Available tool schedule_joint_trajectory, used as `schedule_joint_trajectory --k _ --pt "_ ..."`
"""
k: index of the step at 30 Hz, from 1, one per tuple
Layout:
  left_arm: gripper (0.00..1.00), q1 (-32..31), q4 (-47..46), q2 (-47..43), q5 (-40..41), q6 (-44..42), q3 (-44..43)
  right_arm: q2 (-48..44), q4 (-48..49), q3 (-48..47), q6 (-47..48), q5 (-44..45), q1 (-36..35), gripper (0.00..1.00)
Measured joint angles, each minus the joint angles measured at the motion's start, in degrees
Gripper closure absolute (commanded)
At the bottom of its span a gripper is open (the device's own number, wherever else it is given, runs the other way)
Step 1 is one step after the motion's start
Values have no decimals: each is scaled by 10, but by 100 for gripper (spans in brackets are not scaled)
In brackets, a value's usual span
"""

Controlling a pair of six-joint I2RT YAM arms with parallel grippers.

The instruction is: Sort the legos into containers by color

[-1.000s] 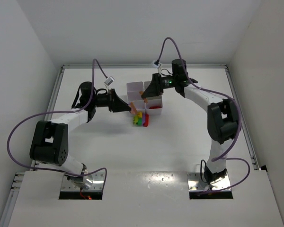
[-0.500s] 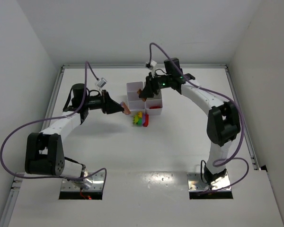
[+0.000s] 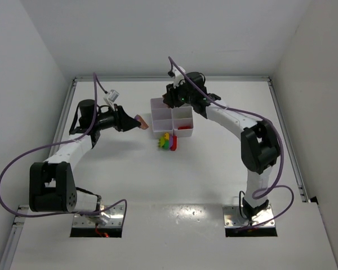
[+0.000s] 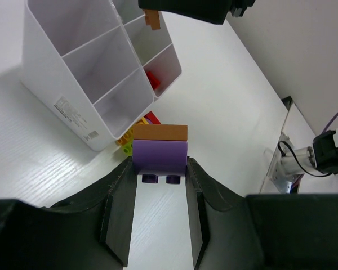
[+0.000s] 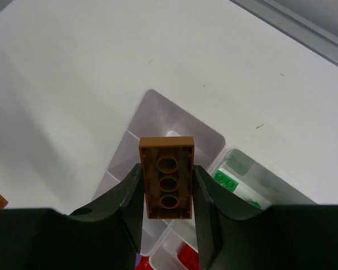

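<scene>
The white six-compartment tray (image 3: 157,130) stands at the table's middle back. My right gripper (image 3: 169,102) hovers over its far-left part, shut on a brown-orange brick (image 5: 167,177) held steeply tilted. Below it, one compartment holds a green brick (image 5: 227,181) and another holds red bricks (image 5: 187,260). My left gripper (image 3: 136,122) is left of the tray, above the table, shut on a purple brick (image 4: 160,154) with an orange brick (image 4: 160,132) stuck on it. Loose yellow, green and red bricks (image 3: 168,141) lie just in front of the tray.
The tray (image 4: 84,84) also shows in the left wrist view, with a red brick (image 4: 153,80) in one compartment. White walls enclose the table on the left, back and right. Purple cables arc above both arms.
My left gripper has drawn back to the left, away from the tray, carrying its brick. My right gripper has moved toward the back over the tray with its brick.
</scene>
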State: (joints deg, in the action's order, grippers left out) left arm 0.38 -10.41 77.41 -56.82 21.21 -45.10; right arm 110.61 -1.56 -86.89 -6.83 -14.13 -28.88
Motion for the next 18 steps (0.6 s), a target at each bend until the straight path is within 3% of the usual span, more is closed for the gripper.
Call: schedule_joint_trajectory --k 18 --pt "91 23 -17 2 5 5 0 51 194 50 -142 37 -5 100"
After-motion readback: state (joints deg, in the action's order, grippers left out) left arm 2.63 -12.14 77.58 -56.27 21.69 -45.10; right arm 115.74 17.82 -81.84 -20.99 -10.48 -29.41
